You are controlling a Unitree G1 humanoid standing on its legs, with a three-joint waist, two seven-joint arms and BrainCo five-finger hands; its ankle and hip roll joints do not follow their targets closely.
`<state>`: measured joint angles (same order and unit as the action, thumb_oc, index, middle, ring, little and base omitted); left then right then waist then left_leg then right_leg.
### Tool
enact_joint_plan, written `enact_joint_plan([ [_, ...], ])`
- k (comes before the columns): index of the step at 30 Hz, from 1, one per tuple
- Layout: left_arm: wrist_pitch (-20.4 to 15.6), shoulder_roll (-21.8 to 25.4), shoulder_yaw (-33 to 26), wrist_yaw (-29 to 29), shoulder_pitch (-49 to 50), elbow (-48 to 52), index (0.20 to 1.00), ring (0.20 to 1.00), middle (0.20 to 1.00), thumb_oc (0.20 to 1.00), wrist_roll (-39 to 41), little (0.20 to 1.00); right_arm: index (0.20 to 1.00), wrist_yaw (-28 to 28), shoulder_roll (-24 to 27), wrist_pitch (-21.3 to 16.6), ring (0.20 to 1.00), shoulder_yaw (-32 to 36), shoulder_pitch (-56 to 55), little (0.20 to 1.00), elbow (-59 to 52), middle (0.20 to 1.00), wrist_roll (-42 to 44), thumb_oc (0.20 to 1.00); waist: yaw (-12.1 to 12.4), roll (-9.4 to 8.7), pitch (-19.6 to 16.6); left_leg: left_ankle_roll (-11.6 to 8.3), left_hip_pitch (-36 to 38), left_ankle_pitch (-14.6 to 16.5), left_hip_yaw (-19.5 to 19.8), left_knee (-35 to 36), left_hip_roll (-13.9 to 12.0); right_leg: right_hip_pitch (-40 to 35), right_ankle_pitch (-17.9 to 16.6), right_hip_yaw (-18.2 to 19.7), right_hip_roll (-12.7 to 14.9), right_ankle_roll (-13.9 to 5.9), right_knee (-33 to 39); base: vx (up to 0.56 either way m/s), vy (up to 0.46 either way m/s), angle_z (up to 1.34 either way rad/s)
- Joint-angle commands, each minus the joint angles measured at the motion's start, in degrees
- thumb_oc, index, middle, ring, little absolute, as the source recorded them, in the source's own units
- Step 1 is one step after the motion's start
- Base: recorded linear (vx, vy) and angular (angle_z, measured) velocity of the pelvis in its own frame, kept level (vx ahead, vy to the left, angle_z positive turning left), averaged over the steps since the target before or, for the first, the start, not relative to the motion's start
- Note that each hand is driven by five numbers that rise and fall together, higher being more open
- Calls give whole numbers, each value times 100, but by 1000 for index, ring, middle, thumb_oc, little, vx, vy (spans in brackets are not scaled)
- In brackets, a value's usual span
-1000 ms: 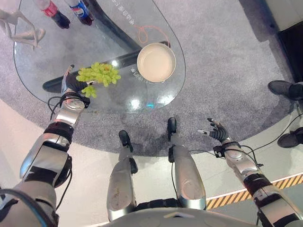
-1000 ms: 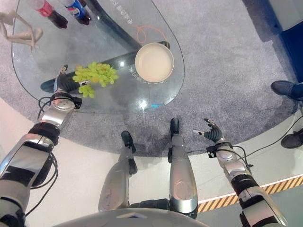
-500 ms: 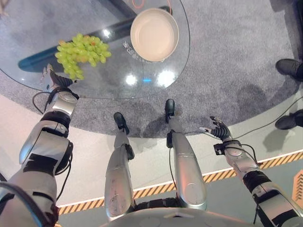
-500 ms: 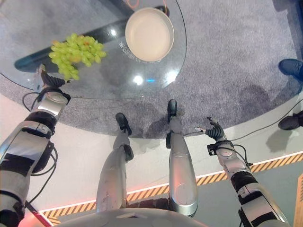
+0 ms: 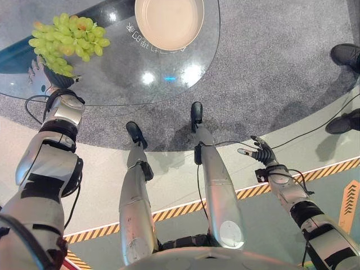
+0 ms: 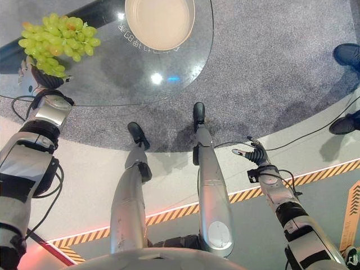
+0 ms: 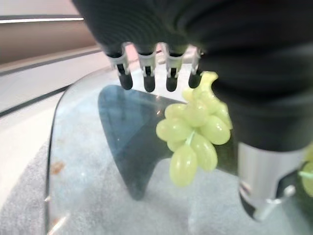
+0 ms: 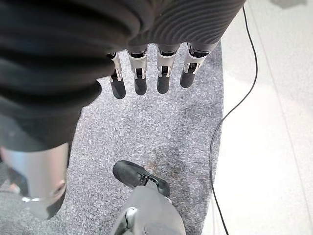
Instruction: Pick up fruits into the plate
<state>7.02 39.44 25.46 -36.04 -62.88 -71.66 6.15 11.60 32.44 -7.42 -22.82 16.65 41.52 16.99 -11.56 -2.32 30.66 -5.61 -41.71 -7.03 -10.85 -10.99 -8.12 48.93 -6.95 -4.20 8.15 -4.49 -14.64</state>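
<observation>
The round clear glass desk (image 5: 185,67) filled the upper left of the left eye view, standing on a grey speckled carpet (image 5: 270,73). A dark base showed through the glass as a slanted band at the upper left. Bright light spots reflected off the glass near the desk's lower edge.

The bunch of pale green grapes (image 5: 64,39) sat at the upper left of the frame, over the glass. The left hand (image 5: 49,76) was just below the bunch at the desk's near left edge. In the left wrist view a small cluster of the grapes (image 7: 193,132) hung between the fingers (image 7: 146,73) and the thumb, with the glass desk beneath. From these views I could not tell whether the hand was pinching the stem or only lying against the bunch.

The round cream plate (image 5: 169,19) sat at the top centre of the frame, on the glass, to the right of the grapes and apart from them. It held nothing.

The right hand (image 5: 259,152) hung at the right of the frame over the edge of the carpet, fingers loosely spread and holding nothing.

Beyond the carpet lay a pale smooth floor (image 5: 101,185) crossed by a yellow-and-black striped tape line (image 5: 180,209). A person's dark shoes (image 5: 344,56) stood at the right edge.
</observation>
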Motion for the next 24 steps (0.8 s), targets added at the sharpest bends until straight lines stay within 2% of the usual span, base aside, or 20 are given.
enact_joint_plan([
  [1,-386,258,-261,-174,-184,-63,1000,1000,1000,1000,686,1000,1000,120,16,22,1000,-139,-236,1000,-167,1000,185,1000,-54,-287,-87,61,-431,841,93,-965,345,-99,991,-67,-497,149,-636,38,-17,1],
  [2,-385,258,-262,-176,-183,-61,1000,1000,1000,1000,686,1000,1000,120,17,22,1000,-139,-236,1000,-167,1000,185,1000,-55,-286,-87,61,-432,842,94,-967,345,-99,992,-68,-497,149,-637,46,-12,1],
  [6,-408,284,-542,-475,-440,-322,1000,1000,1000,1000,1539,1000,1000,168,-36,-98,1000,-144,-211,1000,-41,1000,222,1000,-79,-316,-87,43,-464,878,111,-1034,331,-88,1012,-70,-483,167,-635,16,-9,0],
  [14,-635,282,-904,-389,-630,-505,1000,1000,1000,1000,2861,1000,1000,237,-153,26,1000,-198,-255,1000,-75,1000,254,1000,-101,-399,-87,55,-492,919,166,-1095,315,-58,1045,-41,-524,196,-689,17,-22,1],
  [19,-539,383,-916,-1157,-720,-414,1000,1000,1000,1000,2303,1000,1000,246,-138,18,1000,-200,-332,1000,-170,1000,264,1000,-104,-401,-87,57,-446,917,192,-1081,321,-104,1053,-28,-540,214,-686,0,0,0],
  [24,33,513,-807,-1540,-770,-393,1000,1000,1000,1000,1460,1000,1000,323,-100,-87,1000,-185,-363,1000,-261,1000,341,1000,-81,-414,-87,57,-433,915,227,-1080,323,-144,1052,-40,-539,222,-667,0,0,0],
])
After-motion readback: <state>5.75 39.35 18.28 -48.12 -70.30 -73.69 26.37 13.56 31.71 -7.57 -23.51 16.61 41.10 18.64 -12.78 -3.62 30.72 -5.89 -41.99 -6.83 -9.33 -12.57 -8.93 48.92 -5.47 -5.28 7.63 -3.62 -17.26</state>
